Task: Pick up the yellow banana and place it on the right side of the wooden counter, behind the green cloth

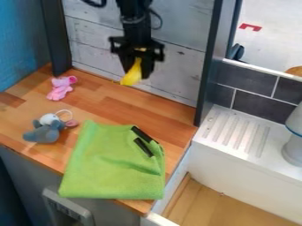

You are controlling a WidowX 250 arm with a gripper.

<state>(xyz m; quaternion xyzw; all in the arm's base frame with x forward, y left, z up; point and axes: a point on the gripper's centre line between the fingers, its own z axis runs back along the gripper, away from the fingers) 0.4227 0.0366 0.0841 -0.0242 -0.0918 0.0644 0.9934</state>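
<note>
The black gripper (137,66) hangs over the back of the wooden counter, shut on a yellow object (133,74) whose rounded end points down and left. A green cloth (112,163) lies flat at the counter's front. Two short black pieces (143,147) rest on the cloth's upper right part. Left of the cloth is a grey plush toy (44,132) with a white head and a thin loop. Behind it, near the back left corner, lies a small pink plush toy (61,87).
A white ribbed drainboard (236,132) stands at the right, with a white rounded object (293,148) at its edge. Below it is a wood-floored recess (206,205). A dark upright post (210,66) and a pale plank wall (94,44) bound the counter.
</note>
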